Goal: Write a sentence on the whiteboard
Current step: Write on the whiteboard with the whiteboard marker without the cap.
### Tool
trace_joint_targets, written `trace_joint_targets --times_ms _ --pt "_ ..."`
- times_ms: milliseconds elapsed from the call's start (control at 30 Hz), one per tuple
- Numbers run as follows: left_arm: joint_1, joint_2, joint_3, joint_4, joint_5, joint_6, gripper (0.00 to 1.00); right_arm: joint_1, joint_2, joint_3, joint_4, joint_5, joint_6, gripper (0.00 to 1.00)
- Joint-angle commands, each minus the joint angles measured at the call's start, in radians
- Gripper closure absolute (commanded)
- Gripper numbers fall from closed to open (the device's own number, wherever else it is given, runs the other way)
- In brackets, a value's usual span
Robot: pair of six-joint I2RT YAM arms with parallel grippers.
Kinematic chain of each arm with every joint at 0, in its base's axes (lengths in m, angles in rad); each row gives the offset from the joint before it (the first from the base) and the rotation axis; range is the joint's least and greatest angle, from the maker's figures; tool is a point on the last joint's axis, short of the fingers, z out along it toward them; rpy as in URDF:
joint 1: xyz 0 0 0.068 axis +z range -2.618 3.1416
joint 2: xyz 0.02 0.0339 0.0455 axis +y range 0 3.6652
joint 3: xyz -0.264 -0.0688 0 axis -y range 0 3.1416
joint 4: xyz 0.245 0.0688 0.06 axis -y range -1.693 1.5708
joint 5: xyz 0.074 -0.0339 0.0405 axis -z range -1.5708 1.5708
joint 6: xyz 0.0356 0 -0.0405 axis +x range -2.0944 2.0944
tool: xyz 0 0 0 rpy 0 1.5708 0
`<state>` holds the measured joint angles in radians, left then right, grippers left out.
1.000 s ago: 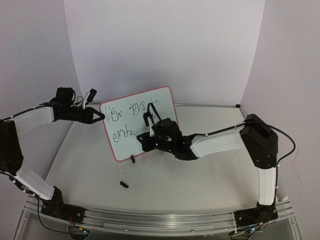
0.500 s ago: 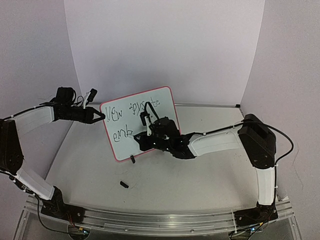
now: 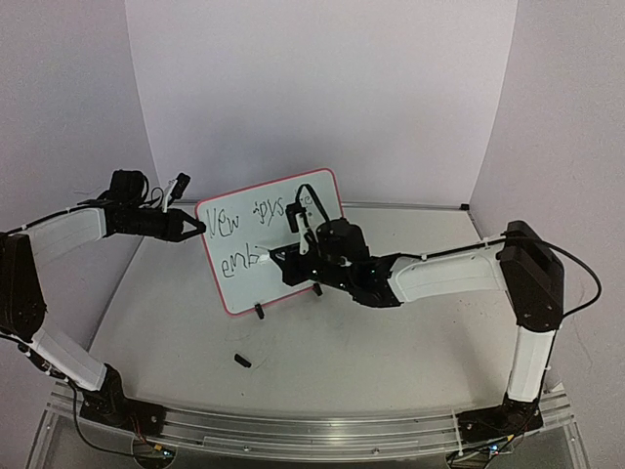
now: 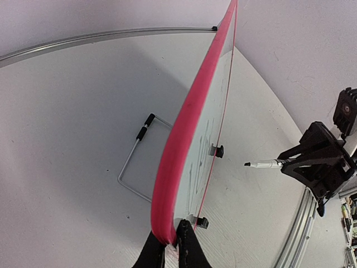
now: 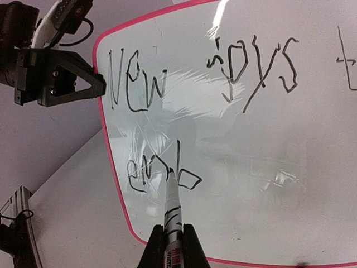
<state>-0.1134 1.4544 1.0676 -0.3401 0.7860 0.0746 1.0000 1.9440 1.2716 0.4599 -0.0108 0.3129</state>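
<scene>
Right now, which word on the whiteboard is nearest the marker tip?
The unfinished "emb", alone on the lower line of the whiteboard; the marker tip is by its b. "New" and "joys" sit above.

whiteboard [image 3: 237,289] upright on table [image 3: 322,366] — marker [image 5: 172,207] before it, stand [image 4: 133,161] behind

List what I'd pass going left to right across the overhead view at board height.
left gripper → whiteboard → right arm's white forearm → right arm's black elbow. The right gripper with its marker overlaps the whiteboard, so it's left out.
</scene>
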Motion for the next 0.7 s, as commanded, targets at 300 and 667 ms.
trace_joint_targets --times_ms 300,667 --pt "-0.013 0.028 0.008 -0.067 -0.088 0.026 1.00 0.005 0.071 0.131 -0.052 0.073 -0.035 1.00" --pt "-0.015 0.026 0.008 -0.068 -0.088 0.027 1.00 0.003 0.108 0.159 -0.087 0.097 -0.026 1.00"
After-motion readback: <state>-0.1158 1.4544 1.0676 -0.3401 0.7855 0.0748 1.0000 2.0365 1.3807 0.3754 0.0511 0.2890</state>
